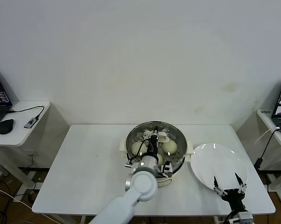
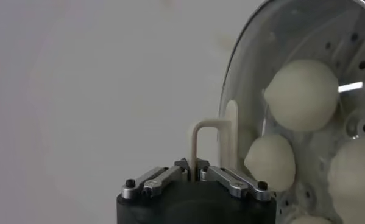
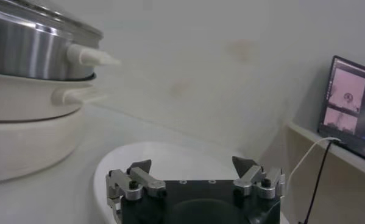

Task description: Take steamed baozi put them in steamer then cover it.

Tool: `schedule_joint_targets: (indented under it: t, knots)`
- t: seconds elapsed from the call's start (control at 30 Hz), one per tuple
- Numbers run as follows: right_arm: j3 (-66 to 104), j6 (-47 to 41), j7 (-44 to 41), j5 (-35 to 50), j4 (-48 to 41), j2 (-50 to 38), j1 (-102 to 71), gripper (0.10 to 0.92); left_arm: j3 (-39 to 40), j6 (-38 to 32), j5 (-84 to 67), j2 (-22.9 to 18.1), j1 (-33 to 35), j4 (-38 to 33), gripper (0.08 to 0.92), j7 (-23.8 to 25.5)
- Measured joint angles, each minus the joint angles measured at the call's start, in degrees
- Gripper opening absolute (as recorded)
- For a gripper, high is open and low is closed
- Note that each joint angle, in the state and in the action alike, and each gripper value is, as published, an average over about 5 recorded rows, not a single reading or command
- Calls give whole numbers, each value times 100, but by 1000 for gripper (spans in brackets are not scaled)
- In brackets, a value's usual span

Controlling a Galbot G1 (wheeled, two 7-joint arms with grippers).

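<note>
Covering step underway: left end effector (image 2: 192,165) is pinched on the handle of the cover (image 2: 279,36), held over the steamer (image 1: 180,140) mid-worktop (image 1: 84,158). Baozi (image 2: 302,94) all appear loaded in the basket; at least three show through the glass. Plate (image 1: 224,161) beside it is bare. Right end effector (image 1: 229,184) idles wide, empty, over the plate's near edge. Left: confirm cover seated, release.

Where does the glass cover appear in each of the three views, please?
Head view: the cover sits on the steamer at table centre, its handle in the left pincer.
Left wrist view: fills the frame's right side, handle clamped.
Right wrist view: only its rim shows, atop the steamer.
Shared landmark: the steamer.
</note>
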Motion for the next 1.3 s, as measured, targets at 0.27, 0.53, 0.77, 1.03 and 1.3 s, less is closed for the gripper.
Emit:
schedule_joint_targets:
  t: [0.27, 0.53, 0.77, 1.03, 1.3]
  knots:
    - [-1, 6, -13, -3, -2, -10, -15, 823, -49, -8, 18, -57, 71, 15, 152, -64]
    - [-12, 6, -22, -17, 1, -6, -21, 823, -100, -5, -16, -5, 189, -146, 350, -139]
    - [-21, 6, -25, -45, 13, 12, -45, 823, -151, -20, -109, 158, 422, -543, 558, -243]
    - [-73, -1, -31, -46, 26, 7, -63, 823, -242, -113, -320, 591, 1057, -1504, 775, -407]
    - [-134, 33, -27, 105, 108, -111, -162, 823, -920, -457, -1515, 1166, 2238, -2704, 823, -1061]
